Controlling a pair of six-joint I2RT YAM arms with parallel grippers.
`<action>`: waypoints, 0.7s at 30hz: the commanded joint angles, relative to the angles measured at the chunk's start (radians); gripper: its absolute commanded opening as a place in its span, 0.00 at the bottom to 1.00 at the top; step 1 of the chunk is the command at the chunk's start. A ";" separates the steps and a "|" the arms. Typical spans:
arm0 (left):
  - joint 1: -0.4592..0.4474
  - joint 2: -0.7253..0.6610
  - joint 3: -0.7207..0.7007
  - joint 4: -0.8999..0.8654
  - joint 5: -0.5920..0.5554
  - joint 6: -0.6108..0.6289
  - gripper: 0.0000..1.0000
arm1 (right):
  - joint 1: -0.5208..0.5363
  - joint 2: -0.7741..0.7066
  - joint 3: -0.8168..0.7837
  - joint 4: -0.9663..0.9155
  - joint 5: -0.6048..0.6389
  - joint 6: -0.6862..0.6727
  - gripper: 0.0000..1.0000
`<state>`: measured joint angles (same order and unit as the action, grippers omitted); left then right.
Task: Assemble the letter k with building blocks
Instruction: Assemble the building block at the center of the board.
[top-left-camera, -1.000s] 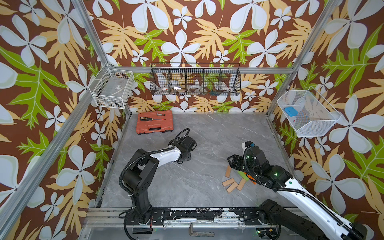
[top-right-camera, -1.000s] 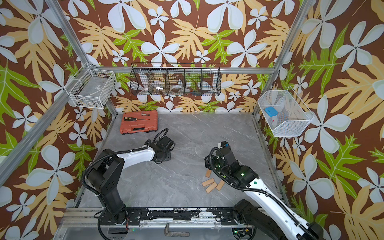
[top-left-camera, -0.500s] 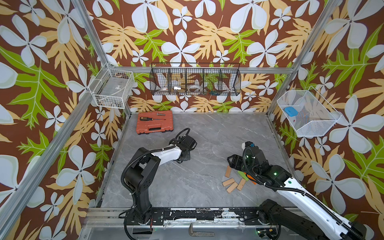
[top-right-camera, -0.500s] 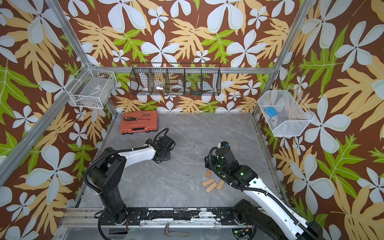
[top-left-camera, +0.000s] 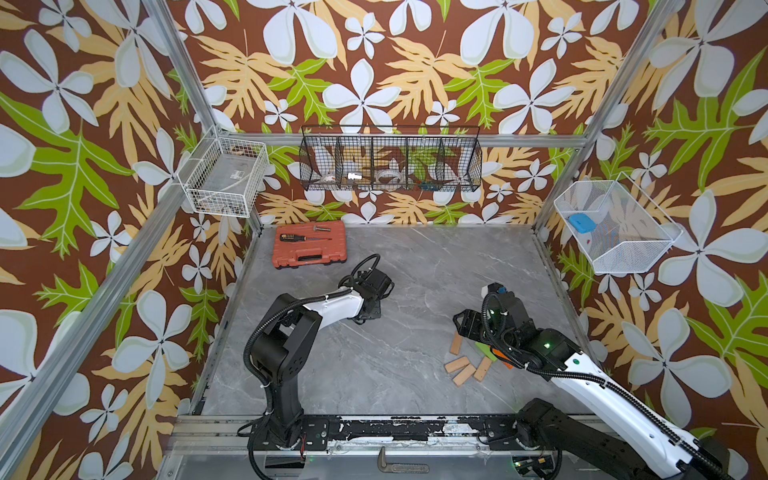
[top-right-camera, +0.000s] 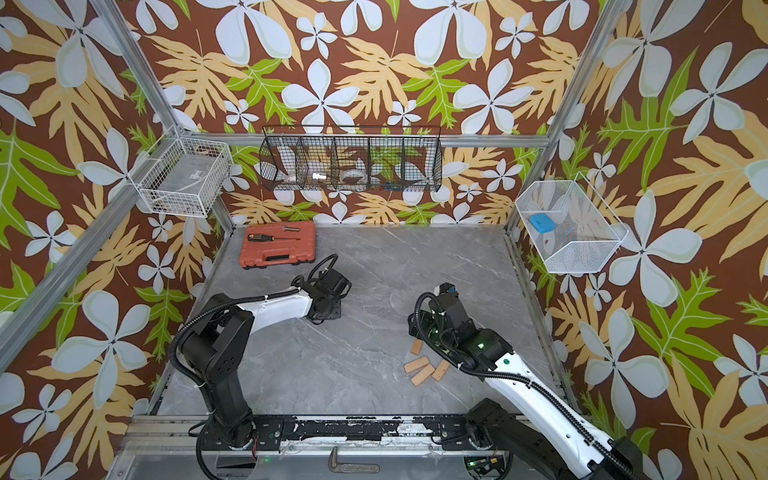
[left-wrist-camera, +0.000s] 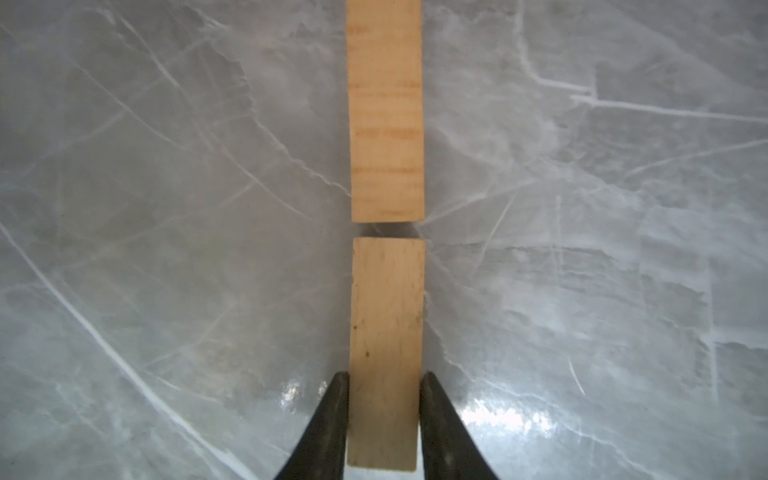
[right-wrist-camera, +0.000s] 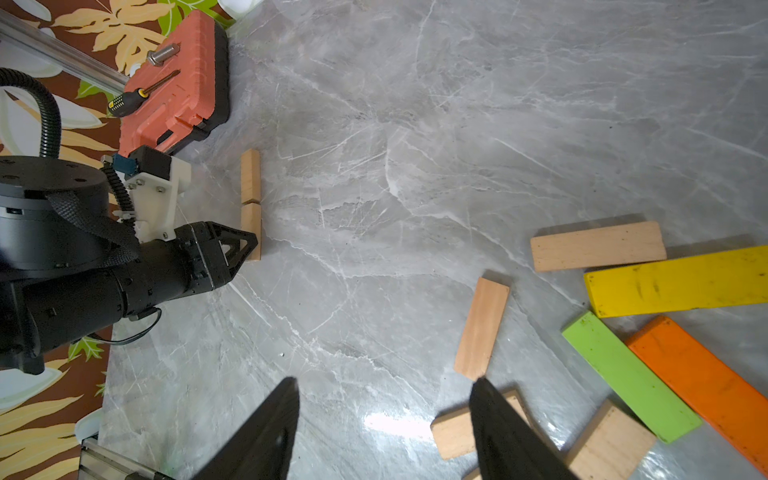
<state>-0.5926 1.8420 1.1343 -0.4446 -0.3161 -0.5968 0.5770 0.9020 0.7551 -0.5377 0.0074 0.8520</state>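
The left fingers pinch a plank by its long edges, its end just short of a second plank in line, while the right fingers hang wide and empty over loose planks, bare bench between.

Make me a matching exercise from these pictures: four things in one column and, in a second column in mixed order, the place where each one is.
Things:
1. screwdriver
2. blue object
3. green block
4. one plain wood block

Places:
A. inside a white mesh basket on the wall
B. gripped between the left arm's jaws
C. lying on the red-orange tool case
D. flat on the table beside the orange block

Pairs: 1-C, 2-A, 3-D, 4-B
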 joint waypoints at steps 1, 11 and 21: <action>0.003 -0.002 0.008 -0.010 0.001 0.000 0.35 | 0.000 0.002 0.010 0.011 0.008 0.001 0.67; 0.002 -0.145 0.019 -0.015 0.066 -0.019 0.57 | 0.000 0.011 0.012 0.020 0.006 -0.002 0.67; -0.099 -0.417 -0.030 0.050 0.106 -0.151 0.49 | 0.000 -0.010 0.030 -0.022 0.128 -0.041 0.68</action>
<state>-0.6415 1.4658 1.1084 -0.4400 -0.2321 -0.6857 0.5770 0.9039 0.7650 -0.5331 0.0357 0.8444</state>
